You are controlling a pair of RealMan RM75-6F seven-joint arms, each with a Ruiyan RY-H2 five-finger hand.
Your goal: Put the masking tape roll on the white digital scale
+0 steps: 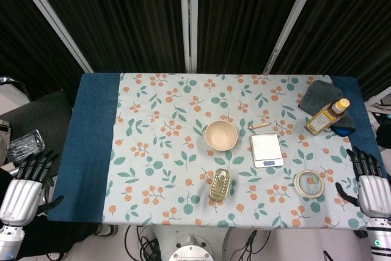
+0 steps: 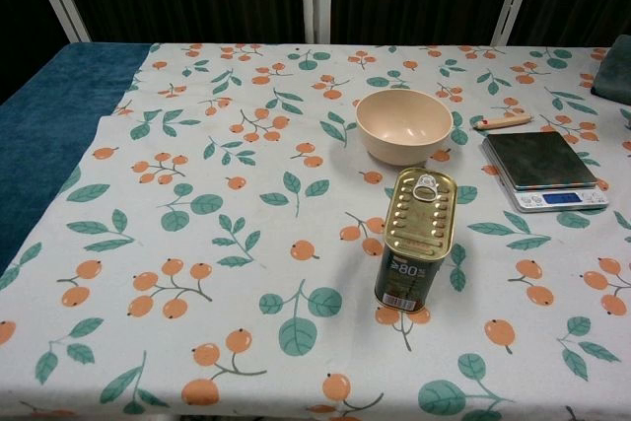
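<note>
The masking tape roll (image 1: 309, 184) lies flat on the floral cloth near the table's front right, seen only in the head view. The white digital scale (image 1: 266, 150) (image 2: 544, 170) sits just left of and behind it, with nothing on its platform. My right hand (image 1: 370, 186) hovers off the table's right edge, fingers spread, a short way right of the roll. My left hand (image 1: 25, 184) hangs off the left edge, open and far from both. Neither hand shows in the chest view.
A beige bowl (image 1: 220, 135) (image 2: 404, 125) stands mid-table, with a gold tin can (image 1: 220, 185) (image 2: 415, 240) in front of it. A small stick (image 1: 260, 126) lies behind the scale. A yellow bottle (image 1: 327, 117) and dark cloth (image 1: 319, 94) sit back right.
</note>
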